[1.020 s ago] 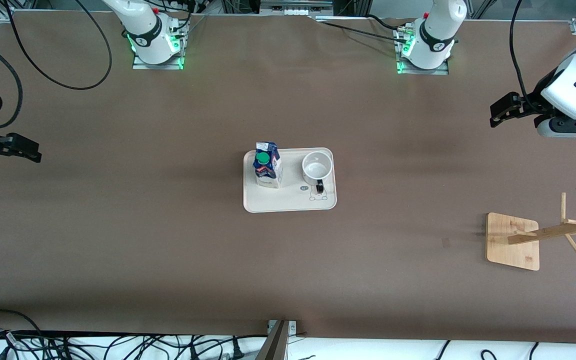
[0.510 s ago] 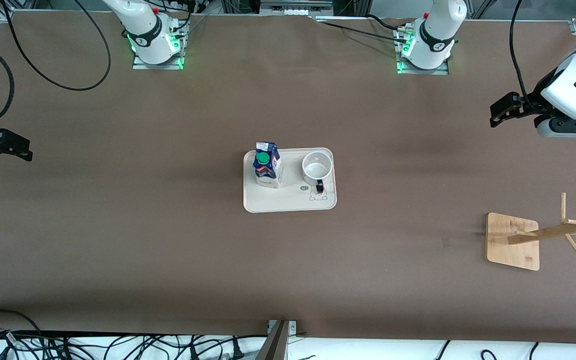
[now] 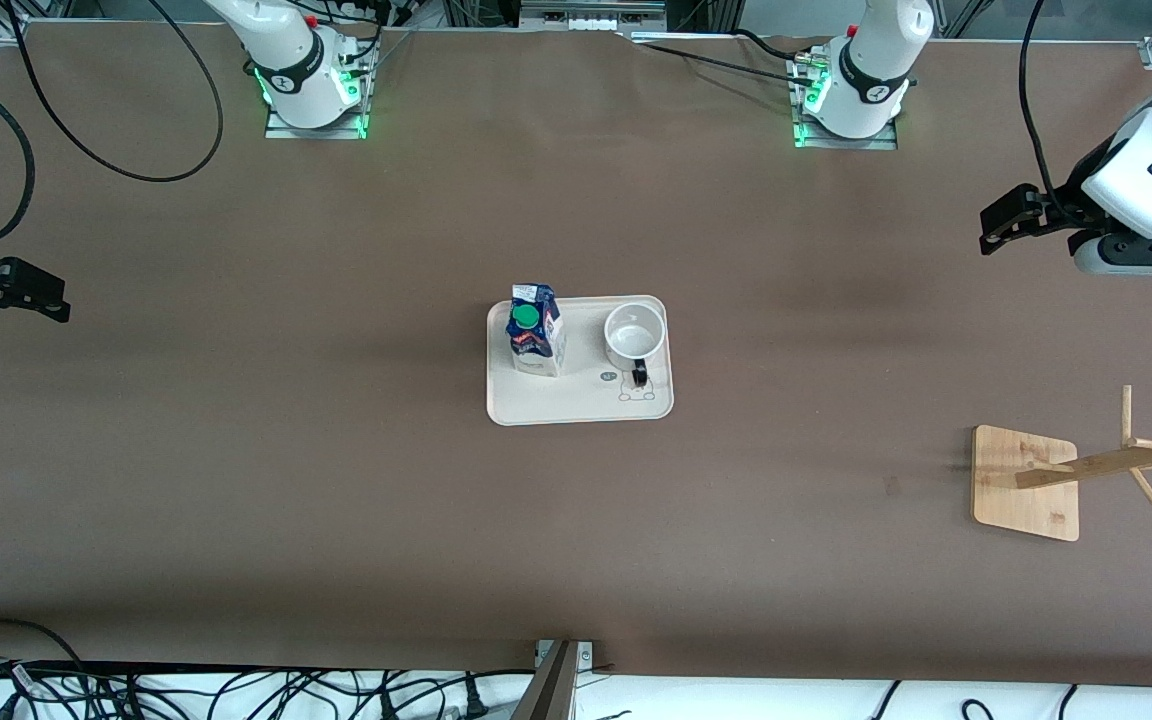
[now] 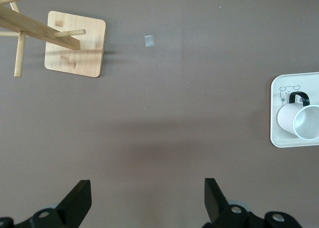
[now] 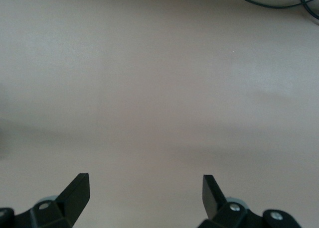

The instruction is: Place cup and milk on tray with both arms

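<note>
- Cardboard milk carton (image 3: pixel 535 343) and glossy white cup (image 3: pixel 634 336) are standing on the flat cream tray (image 3: pixel 576 400), mid-table (image 3: pixel 336 480).
- Left pincer (image 3: pixel 998 222) and right pincer (image 3: pixel 36 296) are hanging open, empty, over opposite table ends.
- Wooden rack (image 3: pixel 1026 482) is sitting near the left arm's end.

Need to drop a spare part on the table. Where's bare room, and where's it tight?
Bare table between the tray and the right gripper, and between tray and wooden rack. Crowded: on the tray, the milk and cup leave only its nearer strip. Left gripper waits open, as does the right.
</note>
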